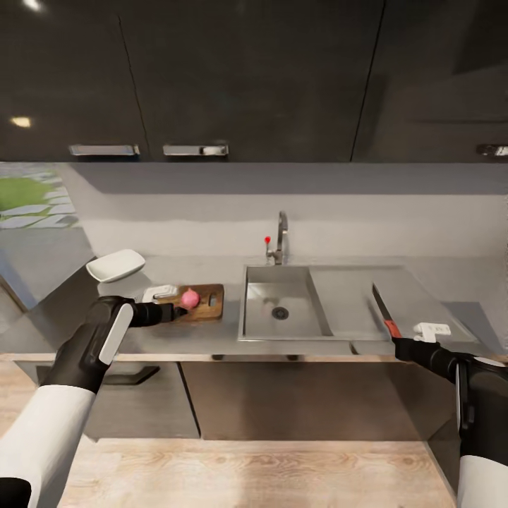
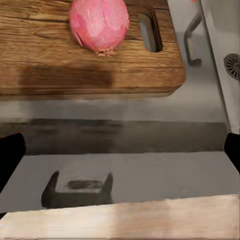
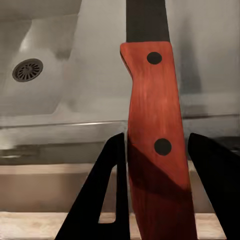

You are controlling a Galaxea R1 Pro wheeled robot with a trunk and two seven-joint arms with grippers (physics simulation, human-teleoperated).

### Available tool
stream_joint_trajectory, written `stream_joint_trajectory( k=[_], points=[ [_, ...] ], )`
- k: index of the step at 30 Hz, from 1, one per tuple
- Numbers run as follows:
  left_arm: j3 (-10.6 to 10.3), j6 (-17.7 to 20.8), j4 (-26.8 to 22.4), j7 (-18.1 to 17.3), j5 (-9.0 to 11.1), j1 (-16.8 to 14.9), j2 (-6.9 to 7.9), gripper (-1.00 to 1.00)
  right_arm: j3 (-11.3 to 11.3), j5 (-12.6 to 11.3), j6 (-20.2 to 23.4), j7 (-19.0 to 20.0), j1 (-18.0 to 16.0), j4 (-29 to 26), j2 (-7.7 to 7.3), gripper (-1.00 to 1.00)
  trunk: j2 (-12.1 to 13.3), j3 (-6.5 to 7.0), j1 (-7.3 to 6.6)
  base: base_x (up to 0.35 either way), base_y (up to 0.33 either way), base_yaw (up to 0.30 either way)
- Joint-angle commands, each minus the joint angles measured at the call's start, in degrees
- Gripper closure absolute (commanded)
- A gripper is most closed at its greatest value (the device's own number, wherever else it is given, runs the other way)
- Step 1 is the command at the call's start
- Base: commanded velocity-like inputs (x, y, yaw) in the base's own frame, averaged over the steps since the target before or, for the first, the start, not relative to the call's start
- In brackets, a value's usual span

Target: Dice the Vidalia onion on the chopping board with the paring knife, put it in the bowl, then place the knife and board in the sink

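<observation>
The pink Vidalia onion [image 1: 189, 298] [image 2: 99, 24] rests whole on the dark wooden chopping board [image 1: 206, 303] [image 2: 75, 60], left of the sink [image 1: 276, 300]. My left gripper [image 1: 171, 312] [image 2: 120, 150] hovers open just off the board's near edge, short of the onion, with nothing between its fingers. My right gripper [image 1: 399, 344] [image 3: 156, 165] is shut on the red handle of the paring knife [image 1: 383, 309] [image 3: 155, 125]. The knife is held over the drainboard, with its dark blade pointing away from me. The white bowl [image 1: 115, 265] stands on the countertop [image 1: 441, 282] at the far left.
A chrome faucet [image 1: 281, 240] with a red knob rises behind the basin, whose drain [image 1: 280, 312] [image 3: 27, 70] is bare. Dark wall cabinets [image 1: 247, 77] hang overhead. The counter's front edge [image 1: 282, 347] runs under both wrists, above a wooden floor [image 1: 261, 473].
</observation>
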Motion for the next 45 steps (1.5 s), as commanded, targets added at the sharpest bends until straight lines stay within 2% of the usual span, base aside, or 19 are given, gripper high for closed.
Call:
stream_joint_trajectory(
  k=[1,15,17,19,22,23,24,25,26,28,30,34,35,37,38,40,41,43,45],
  points=[
    [-0.1,0.2,0.0,-0.4,-0.4,-0.1,0.04,-1.0,-0.1,0.5,0.1,0.6,-0.1,-0.1,0.01,1.0,-0.1,-0.13,0.0,-0.333,0.111,0.0],
    [-0.2,0.0,1.9,-0.5,-0.4,-0.1,-0.08,-1.0,-0.1,0.6,0.1,0.6,-0.1,-0.1,-0.05,1.0,-0.1,-0.13,0.0,-0.329,0.062,0.0],
    [-0.3,-0.2,3.7,-0.6,-0.4,-0.1,-0.5,-1.0,-0.2,0.8,0.0,0.6,-0.1,-0.2,-0.19,1.0,-0.1,-0.13,0.0,-0.116,0.0,0.0],
    [-0.3,-1.5,7.8,-0.8,-0.5,-0.1,-2.1,-1.0,-0.2,0.8,-2.3,0.6,-0.1,-0.6,-0.45,1.0,-0.1,-0.13,0.0,-0.028,0.0,0.0],
    [-0.9,-10.9,20.0,-0.8,-0.6,0.0,-4.83,-1.0,-0.3,0.7,-4.3,0.6,-0.1,-3.7,-0.59,1.0,-0.1,-0.13,0.0,-0.002,0.0,0.0],
    [-2.9,-16.2,25.7,-0.8,-0.7,0.0,-5.63,-1.0,-0.4,0.7,-4.3,0.5,-0.1,-4.6,-0.7,1.0,-0.1,-0.13,0.0,0.0,0.0,0.0],
    [-5.7,-26.5,34.9,-0.8,-0.7,0.1,-5.9,-1.0,-0.4,0.7,-4.3,0.4,-0.1,-4.9,-0.75,1.0,-0.1,-0.13,0.0,0.0,0.0,0.0],
    [-6.9,-37.5,45.5,-1.2,-0.7,0.1,-6.07,-1.0,-0.4,0.7,-4.3,0.3,-0.1,-5.0,-0.75,1.0,-0.1,-0.13,0.0,0.0,0.0,0.0],
    [-7.2,-43.7,53.1,-3.1,-0.7,0.1,-6.22,-1.0,-0.3,0.7,-4.4,0.2,-0.1,-5.0,-0.71,1.0,-0.1,-0.13,0.0,0.0,0.0,0.0],
    [-7.4,-48.9,60.2,-4.3,-0.9,0.1,-6.9,-1.0,-0.3,0.7,-4.4,0.2,-0.1,-5.0,-0.69,1.0,-0.1,-0.13,0.0,0.0,0.0,0.0],
    [-7.4,-58.0,68.8,-4.7,-0.9,0.4,-7.11,-1.0,-0.4,0.7,-4.4,0.2,-0.1,-5.0,-0.74,1.0,-0.1,-0.13,0.0,0.0,0.0,0.0],
    [-7.4,-60.5,70.0,-4.5,-0.9,5.3,-6.87,-1.0,-0.4,0.7,-4.4,0.2,-0.1,-5.0,-0.74,1.0,-0.1,-0.13,0.0,0.0,0.0,0.0],
    [-7.4,-62.5,70.1,-4.3,-1.0,9.6,-5.45,-1.0,0.3,0.7,-4.5,-1.8,-0.1,-5.1,-0.79,1.0,-0.1,-0.13,0.0,0.0,0.0,0.0],
    [-7.4,-66.7,70.1,-4.2,-1.0,13.7,-3.34,-1.0,5.3,0.5,-4.6,-6.9,-0.1,-5.4,-0.76,1.0,-0.1,-0.13,0.0,0.0,0.0,0.0],
    [-7.4,-68.8,70.1,-4.3,-1.0,16.6,-1.72,-1.0,14.1,0.5,-4.7,-15.4,-0.3,-5.7,0.1,1.0,-0.1,-0.13,0.0,0.0,0.0,0.0],
    [-7.4,-70.8,70.1,-4.2,-1.0,19.3,-0.14,-1.0,32.5,0.6,-9.7,-42.9,-0.4,-6.0,9.04,1.0,-0.1,-0.13,0.0,0.0,0.0,0.0],
    [-7.5,-70.8,70.0,-4.2,-1.1,19.5,-0.06,-1.0,40.3,0.5,-11.8,-54.1,-0.4,-5.7,10.97,1.0,-0.1,-0.13,0.0,0.0,0.0,0.0],
    [-7.5,-70.7,69.9,-4.3,-1.3,19.6,-0.18,-1.0,44.1,0.6,-12.8,-59.6,-0.4,-5.5,11.81,1.0,-0.1,-0.13,0.0,0.0,0.0,0.0],
    [-7.5,-70.7,69.9,-4.3,-1.3,19.6,-0.22,-1.0,45.6,4.0,-13.3,-62.7,-0.4,-5.4,12.06,1.0,-0.1,-0.13,0.0,0.0,0.0,0.0]
  ],
)
